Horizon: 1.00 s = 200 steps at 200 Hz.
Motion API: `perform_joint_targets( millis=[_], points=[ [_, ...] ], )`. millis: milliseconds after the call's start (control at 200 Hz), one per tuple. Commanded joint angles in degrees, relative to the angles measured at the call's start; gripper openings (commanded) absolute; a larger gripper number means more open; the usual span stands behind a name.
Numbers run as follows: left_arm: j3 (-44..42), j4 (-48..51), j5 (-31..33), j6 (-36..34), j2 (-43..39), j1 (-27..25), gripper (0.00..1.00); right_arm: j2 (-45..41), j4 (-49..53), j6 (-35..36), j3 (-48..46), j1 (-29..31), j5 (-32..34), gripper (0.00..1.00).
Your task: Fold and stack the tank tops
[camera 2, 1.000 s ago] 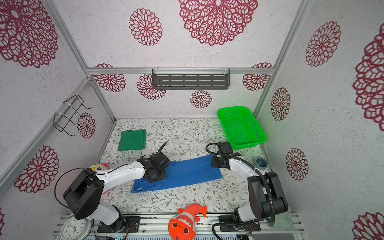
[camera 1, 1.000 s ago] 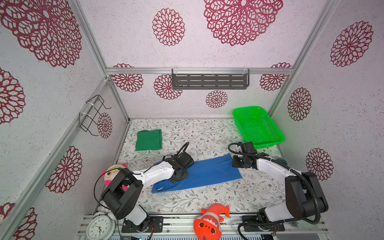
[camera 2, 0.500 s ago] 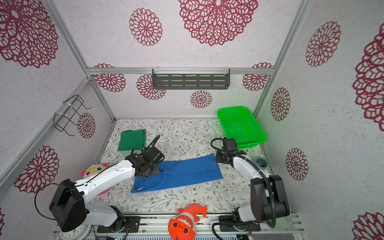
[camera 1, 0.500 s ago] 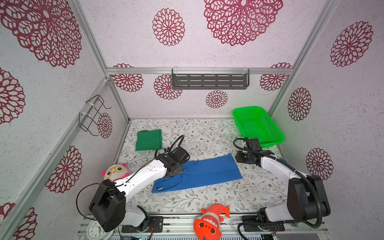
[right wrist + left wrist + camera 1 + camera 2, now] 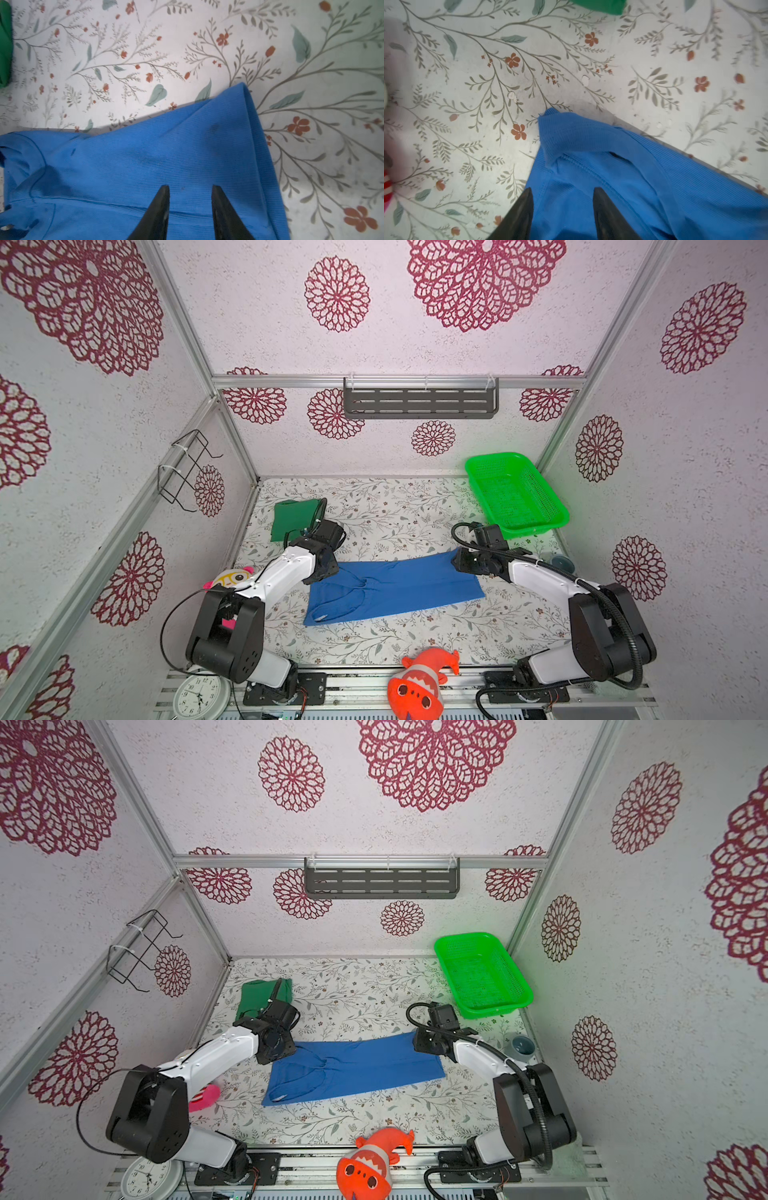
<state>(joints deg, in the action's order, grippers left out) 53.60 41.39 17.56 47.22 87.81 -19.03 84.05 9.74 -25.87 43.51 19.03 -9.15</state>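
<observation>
The royal blue tank top (image 5: 395,589) (image 5: 353,1069) lies folded into a long strip across the middle of the table. In both top views my left gripper (image 5: 328,566) (image 5: 282,1048) hovers at its far left end and my right gripper (image 5: 461,562) (image 5: 417,1042) at its far right corner. In the wrist views, the left gripper (image 5: 562,189) and the right gripper (image 5: 190,187) are both open just over the blue cloth (image 5: 612,166) (image 5: 145,155), gripping nothing. The dark green tank top (image 5: 291,516) (image 5: 257,994) lies folded at the back left.
A bright green mesh basket (image 5: 536,529) stands at the back right, with a grey cup (image 5: 561,563) by the right wall. At the front edge are an orange fish toy (image 5: 419,680) and a clock (image 5: 199,697). A plush toy (image 5: 232,577) lies under my left arm.
Both grippers went from shut to open and let go of the blue tank top. The left gripper drew back to the strip's left end, and the right shifted slightly at the right corner.
</observation>
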Motion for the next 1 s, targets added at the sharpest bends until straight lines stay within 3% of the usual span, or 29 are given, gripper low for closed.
perform_joint_targets(
  millis=[0, 425, 706, 996],
  points=[
    [-2.3, -7.7, -3.2, -0.6, 2.1, 1.3, 0.50, 0.4, -3.4, -2.6, -2.4, -0.3, 1.4, 0.35],
    [-11.1, -8.2, -1.9, -1.4, -1.5, 10.4, 0.48, 0.3, -4.5, -2.2, -9.0, -5.0, 6.4, 0.33],
    [-10.9, -3.9, -1.4, -2.9, -7.1, 10.9, 0.49, -0.5, -4.8, -2.6, -9.1, -5.4, 6.6, 0.33],
    [-11.2, -2.1, -5.3, -2.7, -10.1, 9.8, 0.61, -6.6, -6.2, 0.7, -8.0, -5.1, 1.2, 0.39]
  ],
)
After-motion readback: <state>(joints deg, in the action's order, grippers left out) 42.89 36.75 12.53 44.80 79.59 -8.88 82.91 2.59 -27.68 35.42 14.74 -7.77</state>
